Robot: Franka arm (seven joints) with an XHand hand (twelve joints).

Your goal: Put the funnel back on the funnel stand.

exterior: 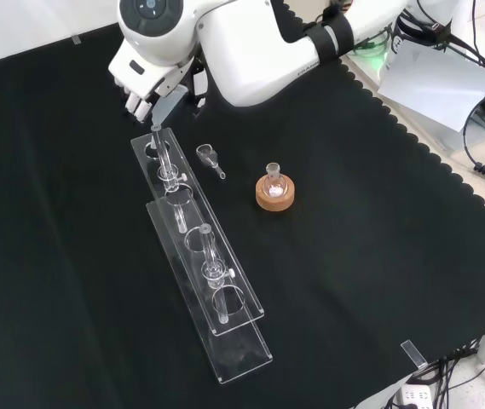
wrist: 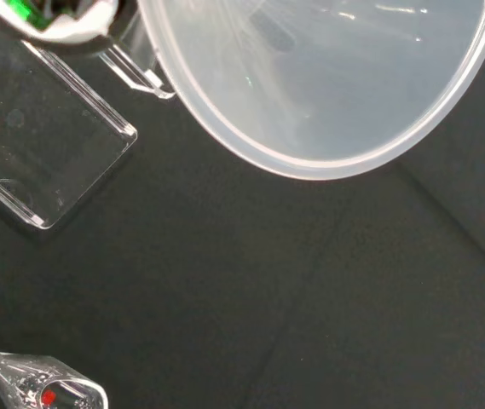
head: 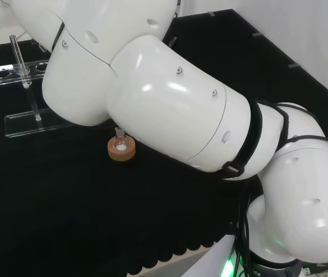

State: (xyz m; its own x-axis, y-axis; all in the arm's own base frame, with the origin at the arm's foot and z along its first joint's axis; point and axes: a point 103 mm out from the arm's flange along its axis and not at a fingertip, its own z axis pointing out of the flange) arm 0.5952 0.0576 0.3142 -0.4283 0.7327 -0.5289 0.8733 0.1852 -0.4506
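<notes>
- Front view: hand hangs at the far end of the clear funnel stand, under the arm's big white link with the round grey cap. Its fingers point down toward the cloth, lightly curled.
- The funnel sits close against the palm in the wrist view, its wide translucent rim large; in the front view a grey translucent piece shows between the fingers, with one of the stand's own thin clear posts just below it. The fingers appear to be closed round the funnel; the contact itself is hidden by the arm.
- Head view: the white links cover the hand. To their left a thin clear post stands up from the stand's upper plate.
- Hard to make out: the stand is clear plastic, its edges faint against the black cloth. I cannot tell whether the funnel's stem has entered a hole or only hangs over it.
- Count, front view: one stand, an upper plate with holes over a base plate. Two clear upright posts stand between the holes.
- One small clear scoop-like piece lies on the cloth just beside the stand, near the hand; the wrist view shows it with a red speck inside.
- One small flask on one cork ring, apart from the stand, farther from the hand than the scoop.
</notes>
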